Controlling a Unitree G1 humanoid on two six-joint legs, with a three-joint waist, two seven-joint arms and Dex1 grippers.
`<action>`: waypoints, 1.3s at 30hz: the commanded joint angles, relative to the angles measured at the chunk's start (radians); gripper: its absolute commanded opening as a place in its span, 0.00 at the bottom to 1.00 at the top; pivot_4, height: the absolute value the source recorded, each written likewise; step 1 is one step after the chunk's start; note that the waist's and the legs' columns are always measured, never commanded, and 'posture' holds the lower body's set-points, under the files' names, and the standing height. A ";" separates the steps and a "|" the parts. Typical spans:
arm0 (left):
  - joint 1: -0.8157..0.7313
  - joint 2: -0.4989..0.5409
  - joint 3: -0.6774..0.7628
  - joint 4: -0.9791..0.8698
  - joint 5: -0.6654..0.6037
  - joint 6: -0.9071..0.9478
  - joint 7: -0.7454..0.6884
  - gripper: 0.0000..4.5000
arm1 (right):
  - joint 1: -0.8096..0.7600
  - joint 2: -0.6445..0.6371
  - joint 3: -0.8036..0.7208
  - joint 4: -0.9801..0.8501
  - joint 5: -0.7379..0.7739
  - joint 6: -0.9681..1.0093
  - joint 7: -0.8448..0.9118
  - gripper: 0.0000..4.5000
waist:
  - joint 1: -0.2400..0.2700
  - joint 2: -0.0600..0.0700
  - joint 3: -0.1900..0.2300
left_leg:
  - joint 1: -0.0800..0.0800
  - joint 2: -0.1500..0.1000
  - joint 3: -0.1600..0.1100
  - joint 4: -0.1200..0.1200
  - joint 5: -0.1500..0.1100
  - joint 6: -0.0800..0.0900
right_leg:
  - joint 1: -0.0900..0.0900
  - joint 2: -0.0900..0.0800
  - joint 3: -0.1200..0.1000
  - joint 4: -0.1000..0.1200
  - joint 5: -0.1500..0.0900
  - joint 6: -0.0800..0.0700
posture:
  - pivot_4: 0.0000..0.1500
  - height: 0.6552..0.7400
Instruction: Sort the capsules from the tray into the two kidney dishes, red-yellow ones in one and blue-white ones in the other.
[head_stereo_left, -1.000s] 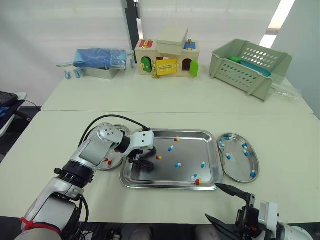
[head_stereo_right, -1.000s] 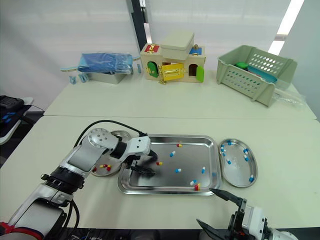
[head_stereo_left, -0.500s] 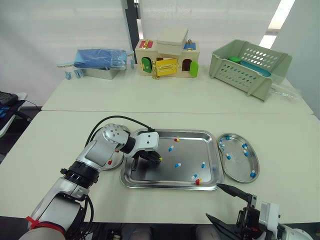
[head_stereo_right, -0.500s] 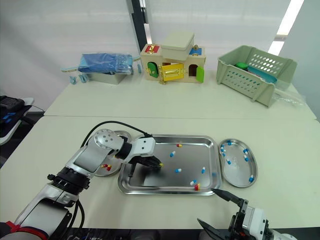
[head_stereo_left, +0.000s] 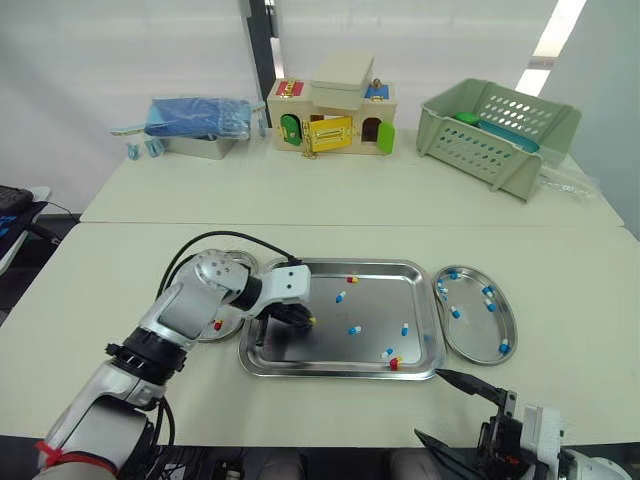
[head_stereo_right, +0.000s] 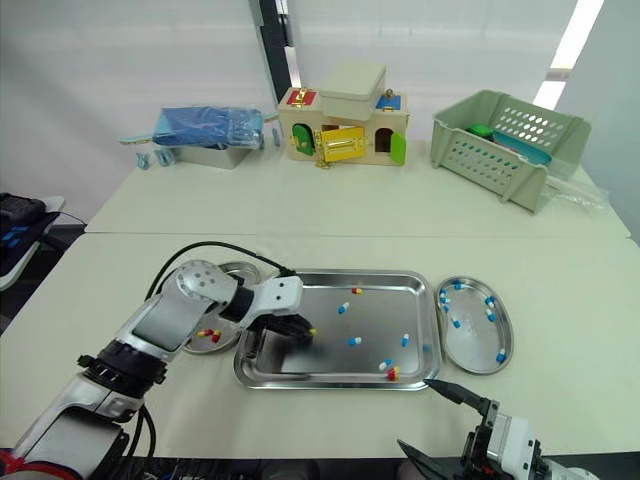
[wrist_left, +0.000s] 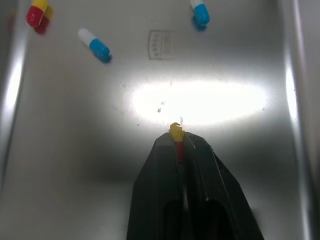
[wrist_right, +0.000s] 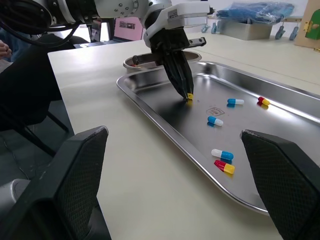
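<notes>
My left gripper (head_stereo_left: 307, 320) is shut on a red-yellow capsule (wrist_left: 176, 136), held just above the steel tray (head_stereo_left: 290, 358) near its left half. Several capsules lie loose in the tray: blue-white ones (head_stereo_left: 354, 329) and a red-yellow one (head_stereo_left: 394, 364) by the front rim, another red-yellow one (head_stereo_left: 351, 279) at the back. The left kidney dish (head_stereo_left: 203, 331) holds red-yellow capsules (head_stereo_left: 218, 324). The right kidney dish (head_stereo_left: 478, 345) holds several blue-white capsules (head_stereo_left: 455, 312). My right gripper (head_stereo_left: 450, 410) is open, low at the table's front edge, right of the tray.
Across the back of the table stand a blue-wrapped metal box (head_stereo_left: 198, 127), a wooden toy house (head_stereo_left: 333, 116) and a green plastic basket (head_stereo_left: 495, 136). A black cable (head_stereo_left: 225, 243) loops over my left arm near the left dish.
My left gripper closed on a red-yellow capsule in the tray and has drawn slightly toward the tray's left side. The right gripper has stayed put.
</notes>
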 joint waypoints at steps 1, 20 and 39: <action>0.025 0.065 0.087 -0.077 -0.038 0.065 0.021 0.00 | 0.000 -0.025 0.004 -0.022 0.028 -0.010 0.031 1.00 | 0.002 0.000 0.000 | 0.000 0.000 0.000 0.000 0.000 0.000 | 0.000 0.000 0.000 0.000 0.000 0.000 | 1.00 1.00; 0.257 0.301 0.418 -0.182 -0.167 0.299 0.195 0.00 | -0.139 -0.124 0.044 0.044 0.070 0.047 0.175 1.00 | 0.005 0.000 0.000 | 0.000 0.000 0.000 0.000 0.000 0.000 | 0.000 0.000 0.000 0.000 0.000 0.000 | 1.00 1.00; 0.288 0.300 0.406 -0.151 -0.192 0.254 0.245 0.55 | -0.156 -0.119 0.021 0.038 0.082 0.082 0.182 1.00 | 0.005 0.000 0.000 | 0.000 0.000 0.000 0.000 0.000 0.000 | 0.000 0.000 0.000 0.000 0.000 0.000 | 1.00 1.00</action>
